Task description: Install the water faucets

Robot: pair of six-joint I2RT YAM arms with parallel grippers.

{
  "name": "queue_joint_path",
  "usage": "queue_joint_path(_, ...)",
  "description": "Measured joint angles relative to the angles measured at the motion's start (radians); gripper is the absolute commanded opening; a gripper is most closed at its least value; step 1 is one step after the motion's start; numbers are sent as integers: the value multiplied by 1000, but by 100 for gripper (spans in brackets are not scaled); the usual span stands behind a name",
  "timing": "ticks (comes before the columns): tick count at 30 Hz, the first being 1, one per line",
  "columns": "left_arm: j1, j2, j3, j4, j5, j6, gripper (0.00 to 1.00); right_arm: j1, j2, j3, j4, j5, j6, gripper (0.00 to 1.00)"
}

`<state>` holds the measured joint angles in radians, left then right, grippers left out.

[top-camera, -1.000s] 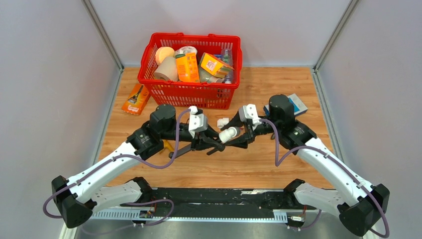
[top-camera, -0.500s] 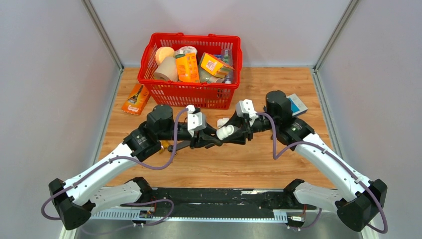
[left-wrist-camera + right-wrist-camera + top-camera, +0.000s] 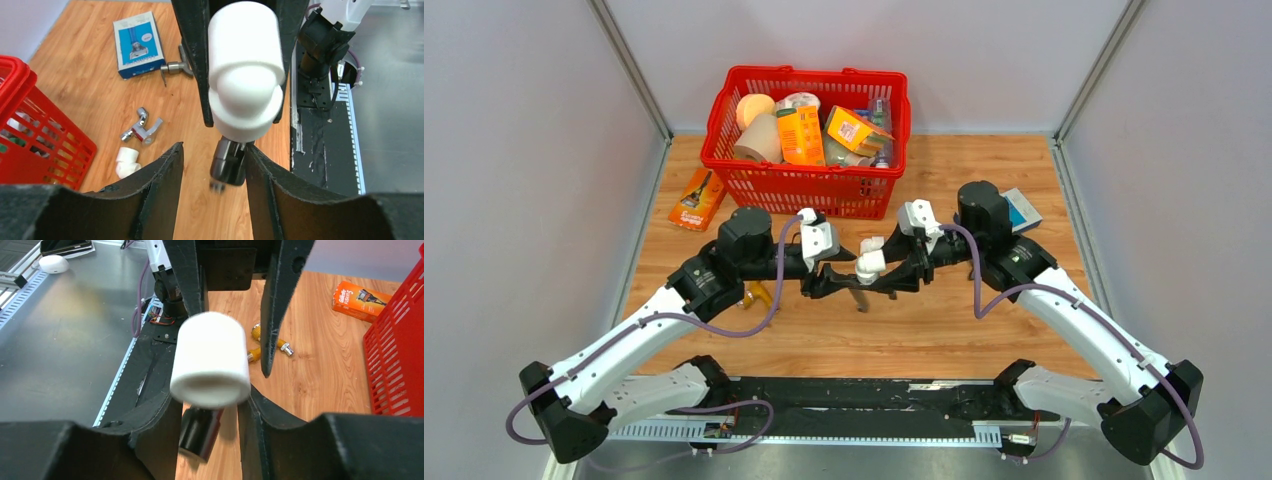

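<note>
Over the middle of the wooden table, the right gripper is clamped on a white elbow fitting. The dark grey faucet hangs below the fitting, between the parted fingers of the left gripper. The red basket stands close behind them, with bare wood towards the near edge. An orange pack lies on the left and a blue box on the right, and grey walls enclose both sides.

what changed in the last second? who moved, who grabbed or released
Right gripper closed on the white plastic elbow fitting next to the left gripper. The long dark grey metal faucet, slanted in the left jaws before, now hangs down under the elbow; left jaws have widened. Red plastic basket stayed put.
</note>
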<state>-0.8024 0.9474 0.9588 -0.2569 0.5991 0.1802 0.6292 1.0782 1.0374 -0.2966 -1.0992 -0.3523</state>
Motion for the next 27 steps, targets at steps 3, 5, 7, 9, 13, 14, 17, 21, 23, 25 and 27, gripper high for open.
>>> queue_joint_path(3,6,27,12,-13,11,2,57,0,0,0,-6,-9,3,0)
queue_joint_path(5,7,45,12,-14,22,1,57,0,0,0,-6,-11,5,0)
queue_joint_path(7,9,58,11,-13,34,-2,57,0,0,1,-6,-10,4,0)
queue_joint_path(9,13,60,7,-2,45,-11,57,-2,0,1,-6,-10,4,0)
queue_joint_path(13,25,43,-31,55,60,-41,58,-2,0,1,-6,-9,4,0)
queue_joint_path(14,27,36,-43,69,63,-47,58,-2,0,1,-6,-9,4,0)
queue_joint_path(17,31,16,-73,97,66,-60,62,-2,0,1,-6,-10,4,0)
queue_joint_path(21,35,-16,-117,130,65,-72,68,-2,0,2,-6,-10,5,0)
queue_joint_path(23,40,-36,-147,150,64,-77,68,-2,0,3,-6,-11,5,0)
queue_joint_path(25,48,-52,-176,171,66,-83,68,-2,0,4,-6,-11,6,0)
queue_joint_path(27,57,-55,-192,195,77,-90,69,-2,1,4,-6,-11,7,0)
